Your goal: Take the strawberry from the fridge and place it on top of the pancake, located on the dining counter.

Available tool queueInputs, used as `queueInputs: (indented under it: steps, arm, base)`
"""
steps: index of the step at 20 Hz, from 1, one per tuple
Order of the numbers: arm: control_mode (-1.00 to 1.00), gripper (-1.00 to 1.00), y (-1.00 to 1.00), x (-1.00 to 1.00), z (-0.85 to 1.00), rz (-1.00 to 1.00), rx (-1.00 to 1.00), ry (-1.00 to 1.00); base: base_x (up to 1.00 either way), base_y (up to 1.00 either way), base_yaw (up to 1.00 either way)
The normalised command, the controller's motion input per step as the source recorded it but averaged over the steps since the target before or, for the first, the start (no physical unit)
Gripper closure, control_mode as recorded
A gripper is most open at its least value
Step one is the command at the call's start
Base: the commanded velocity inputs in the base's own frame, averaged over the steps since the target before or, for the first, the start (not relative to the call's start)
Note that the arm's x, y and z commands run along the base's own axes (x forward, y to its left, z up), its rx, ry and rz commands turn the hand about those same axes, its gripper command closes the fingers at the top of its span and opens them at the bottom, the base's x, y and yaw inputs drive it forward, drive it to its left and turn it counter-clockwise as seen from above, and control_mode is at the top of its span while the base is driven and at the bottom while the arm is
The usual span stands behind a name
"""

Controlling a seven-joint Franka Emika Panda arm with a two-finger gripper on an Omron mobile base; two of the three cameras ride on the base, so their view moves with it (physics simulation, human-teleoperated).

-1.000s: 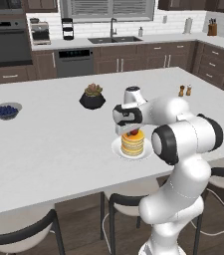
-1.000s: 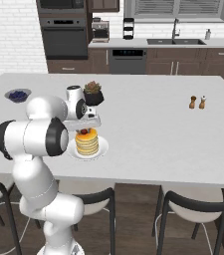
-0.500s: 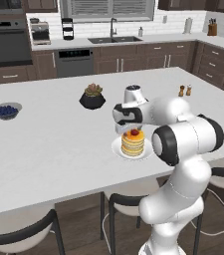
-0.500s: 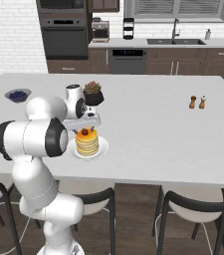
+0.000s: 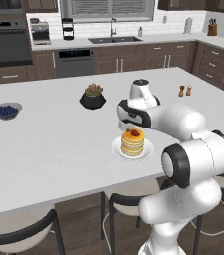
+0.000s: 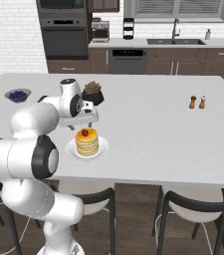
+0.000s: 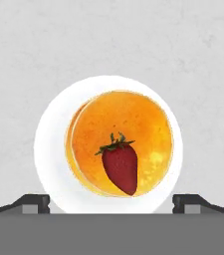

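**Strawberry Sits on the Pancake**

While the gripper (image 7: 111,201) hangs above with its tips spread wide apart and holding nothing, the strawberry (image 7: 120,167) lies on its side on the pancake (image 7: 122,142), right below the gripper. It rests a little off the middle of the stack. If the gripper bumps it on the way up, it could roll off onto the tabletop (image 5: 49,144). The white plate (image 7: 51,149) holds the pancake. Far off to one side, a bowl (image 5: 6,110) holds dark blue berries.
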Motion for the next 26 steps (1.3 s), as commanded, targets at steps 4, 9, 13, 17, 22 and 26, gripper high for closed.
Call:
queueInputs:
  steps: [4,9,13,17,22,26]
  arm:
    - [-1.0,-1.0,-0.16,-0.73,0.17,0.0,0.05,-0.15]
    - [-1.0,-1.0,-0.11,-0.68,0.37,0.0,0.05,-0.11]
    - [-1.0,-1.0,-0.05,-0.57,0.7,0.0,0.03,-0.05]
    - [-1.0,-1.0,-0.11,-0.61,0.84,0.0,0.04,-0.12]
    - [-1.0,-1.0,-0.15,-0.72,0.69,0.0,0.06,-0.15]
    - [-1.0,-1.0,-0.16,-0.85,0.33,0.0,0.05,-0.16]
  base:
    - [0.0,0.0,0.0]
    - [0.0,0.0,0.0]
    - [0.0,0.0,0.0]
    - [0.0,0.0,0.0]
    - [0.0,0.0,0.0]
    - [0.0,0.0,0.0]
